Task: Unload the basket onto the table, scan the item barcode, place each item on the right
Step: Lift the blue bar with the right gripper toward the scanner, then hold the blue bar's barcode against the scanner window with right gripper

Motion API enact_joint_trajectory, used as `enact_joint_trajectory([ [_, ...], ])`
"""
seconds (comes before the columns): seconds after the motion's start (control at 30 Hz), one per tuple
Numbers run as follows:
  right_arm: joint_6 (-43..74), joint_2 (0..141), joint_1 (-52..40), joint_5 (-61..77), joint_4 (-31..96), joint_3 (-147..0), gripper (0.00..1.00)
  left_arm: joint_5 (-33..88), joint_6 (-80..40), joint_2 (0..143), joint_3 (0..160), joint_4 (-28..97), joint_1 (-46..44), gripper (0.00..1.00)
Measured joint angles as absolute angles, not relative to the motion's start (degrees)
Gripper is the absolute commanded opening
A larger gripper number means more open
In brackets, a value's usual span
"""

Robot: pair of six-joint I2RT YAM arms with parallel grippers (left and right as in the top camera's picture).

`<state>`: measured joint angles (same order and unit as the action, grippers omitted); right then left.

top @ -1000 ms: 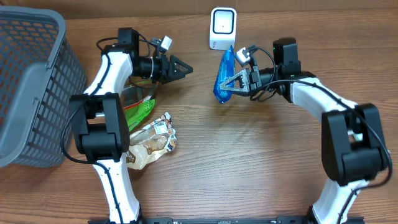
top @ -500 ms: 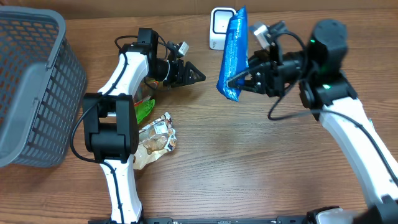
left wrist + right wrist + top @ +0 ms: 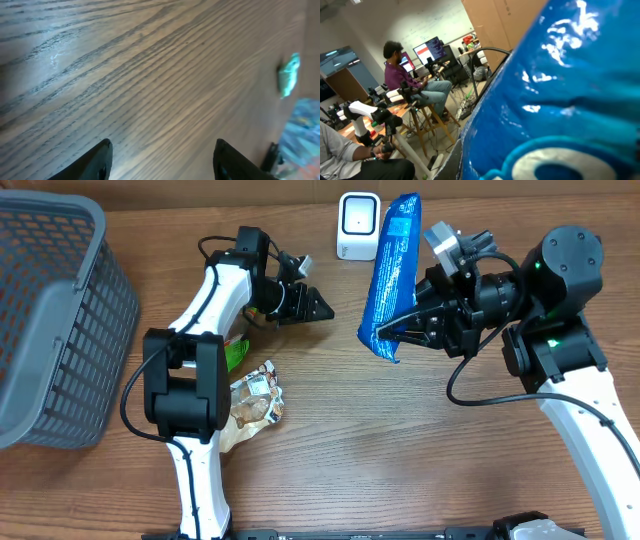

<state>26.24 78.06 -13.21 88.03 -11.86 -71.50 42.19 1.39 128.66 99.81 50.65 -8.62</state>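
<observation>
Overhead: pinching the lower edge of a blue snack bag [image 3: 395, 260] with the right gripper [image 3: 392, 332], jaws clenched on the foil. Holding it on end and clear of the table [image 3: 400, 470], just right of the white barcode scanner [image 3: 357, 226] at the far edge, probably so that a printed face can be swung toward the scanner window. Cannot tell where the barcode sits. Hovering the left gripper [image 3: 312, 307] over bare wood left of the bag, jaws parted and empty, likely parked out of the way. Further left, waiting their turn by the look of it: a green packet [image 3: 234, 356] and a clear bag of snacks [image 3: 250, 405], beside a grey mesh basket [image 3: 60, 310].

Left wrist: looking down between two dark fingertips [image 3: 97, 160], set apart with only wood grain in the gap. Off to the right, a small green scrap [image 3: 289, 75] and a blurred bluish patch [image 3: 302, 130], too soft to name.

Right wrist: about half filled by glossy blue foil, pressed close to the lens. No fingers visible here. Beyond it, a seated person [image 3: 407, 75] at monitors [image 3: 432, 50], the camera pointing outward across the room.
</observation>
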Motion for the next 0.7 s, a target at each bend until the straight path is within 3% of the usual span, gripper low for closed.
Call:
enact_joint_trajectory([
  [0.37,25.74,88.20,-12.29,85.82,-6.48,-71.53,0.03,34.33,1.37,128.66,99.81,50.54,-11.27,0.53],
  [0.7,19.81,95.77,-12.03,58.04,16.58,-71.53,0.03,24.58,-4.21,128.66,99.81,50.15,-11.22,0.57],
])
